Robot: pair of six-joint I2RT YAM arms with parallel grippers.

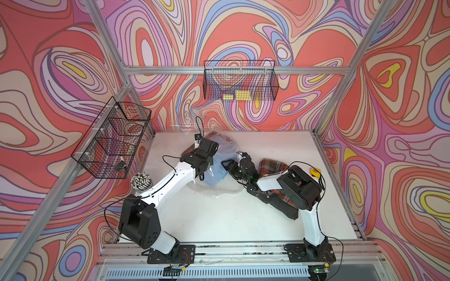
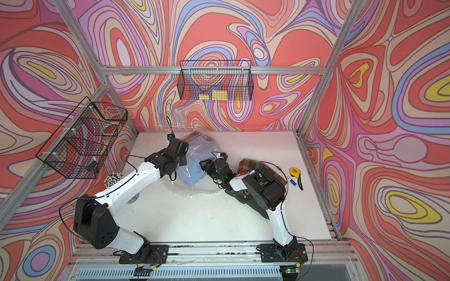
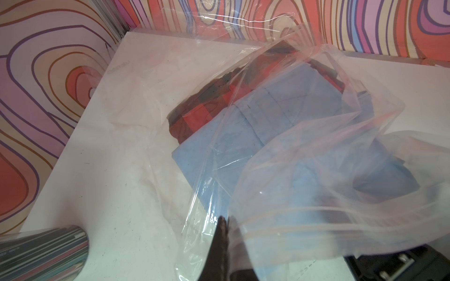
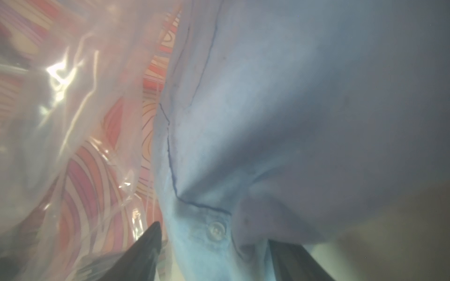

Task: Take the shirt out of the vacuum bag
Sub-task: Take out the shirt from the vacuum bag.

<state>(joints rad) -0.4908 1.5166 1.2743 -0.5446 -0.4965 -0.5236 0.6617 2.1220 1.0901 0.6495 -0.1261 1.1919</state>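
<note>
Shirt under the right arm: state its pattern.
The shirt is red-brown plaid, clearest in a top view.

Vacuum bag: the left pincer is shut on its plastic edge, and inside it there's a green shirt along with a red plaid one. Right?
Not quite: the left wrist view shows a light blue shirt, not green, inside the vacuum bag. The rest holds: left pincer shut on the plastic edge, red plaid shirt inside too.

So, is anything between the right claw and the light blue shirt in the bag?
Nothing visible. The light blue button-up shirt lies bare between the jaws of the open right claw; the clear plastic vacuum bag sits to one side, its edge pinched by the left claw.
</note>
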